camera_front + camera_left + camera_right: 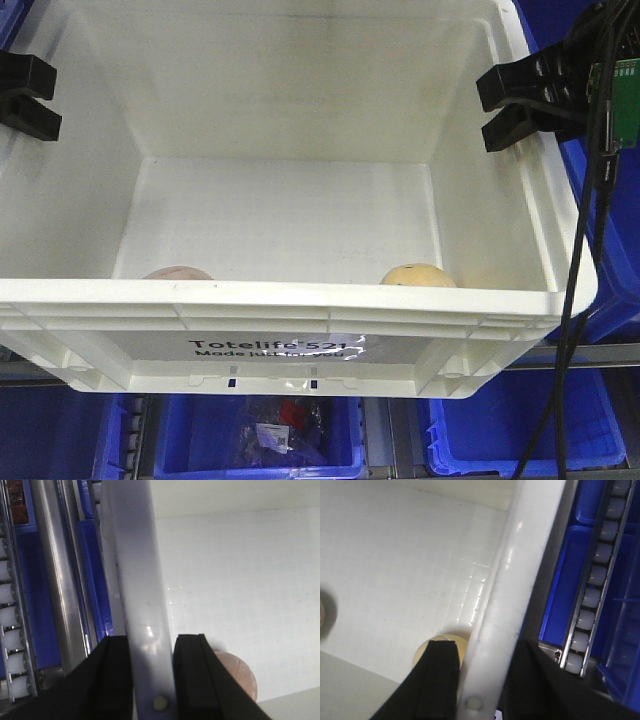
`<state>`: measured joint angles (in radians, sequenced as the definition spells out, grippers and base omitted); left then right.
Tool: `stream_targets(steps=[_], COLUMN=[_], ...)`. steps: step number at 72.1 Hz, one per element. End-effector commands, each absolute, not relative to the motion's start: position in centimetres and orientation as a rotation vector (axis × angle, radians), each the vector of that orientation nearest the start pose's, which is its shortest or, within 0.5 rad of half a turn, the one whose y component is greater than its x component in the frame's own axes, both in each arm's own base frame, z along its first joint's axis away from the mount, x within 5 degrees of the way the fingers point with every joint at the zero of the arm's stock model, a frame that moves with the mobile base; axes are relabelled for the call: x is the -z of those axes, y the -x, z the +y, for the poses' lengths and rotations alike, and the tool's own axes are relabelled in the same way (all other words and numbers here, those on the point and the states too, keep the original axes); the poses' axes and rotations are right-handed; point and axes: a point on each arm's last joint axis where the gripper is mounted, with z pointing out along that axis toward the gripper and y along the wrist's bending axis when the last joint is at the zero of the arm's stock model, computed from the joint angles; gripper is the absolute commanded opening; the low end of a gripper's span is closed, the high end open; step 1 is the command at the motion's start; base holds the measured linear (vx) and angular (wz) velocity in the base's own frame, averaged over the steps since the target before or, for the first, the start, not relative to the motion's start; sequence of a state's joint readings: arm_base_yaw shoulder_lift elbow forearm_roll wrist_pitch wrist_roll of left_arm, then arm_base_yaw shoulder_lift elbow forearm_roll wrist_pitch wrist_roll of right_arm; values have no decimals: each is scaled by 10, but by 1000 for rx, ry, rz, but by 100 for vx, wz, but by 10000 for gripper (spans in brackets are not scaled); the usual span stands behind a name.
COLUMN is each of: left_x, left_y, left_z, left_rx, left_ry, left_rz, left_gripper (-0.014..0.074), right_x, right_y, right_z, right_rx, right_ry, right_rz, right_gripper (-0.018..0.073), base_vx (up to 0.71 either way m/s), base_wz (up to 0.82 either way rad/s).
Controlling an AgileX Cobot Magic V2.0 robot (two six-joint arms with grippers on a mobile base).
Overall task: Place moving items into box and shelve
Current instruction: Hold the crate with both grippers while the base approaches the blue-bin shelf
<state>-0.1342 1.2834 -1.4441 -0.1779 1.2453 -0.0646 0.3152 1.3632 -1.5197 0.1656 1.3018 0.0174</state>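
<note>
A white plastic box [300,315] fills the front view, held up in front of a shelf. My left gripper [22,95] is shut on the box's left rim [142,605]. My right gripper [525,100] is shut on the box's right rim [512,595]. Two round items lie on the box floor by the near wall: a pinkish ball [177,272] at the left, also in the left wrist view [237,672], and a yellowish ball [418,275] at the right, also in the right wrist view [427,652].
Blue bins [500,430] sit on the shelf below the box; one holds small packets [280,430]. Another blue bin [600,240] is to the right. Metal shelf rails with white rollers [592,595] run beside the box, also on the left [12,625].
</note>
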Motion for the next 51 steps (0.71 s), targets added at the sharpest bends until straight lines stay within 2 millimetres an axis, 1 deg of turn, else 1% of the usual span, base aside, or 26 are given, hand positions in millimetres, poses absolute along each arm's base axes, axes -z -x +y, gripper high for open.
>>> stream_targets(steps=[1,51], left_x=[-442,-442], left_y=[-234,-234], left_z=[-48,-48], left_rx=[348,348], left_ry=[-73,-72], left_rz=[2376,2375], left_gripper=[-17,-17], right_x=[-435,-436], right_y=[-232,-233], right_z=[93,94], right_rx=[-375,-387], right_ry=[420,415], right_rz=[2498,2488], right_gripper=[-12,-12], base_vx=[0,0], base_wz=[0,0])
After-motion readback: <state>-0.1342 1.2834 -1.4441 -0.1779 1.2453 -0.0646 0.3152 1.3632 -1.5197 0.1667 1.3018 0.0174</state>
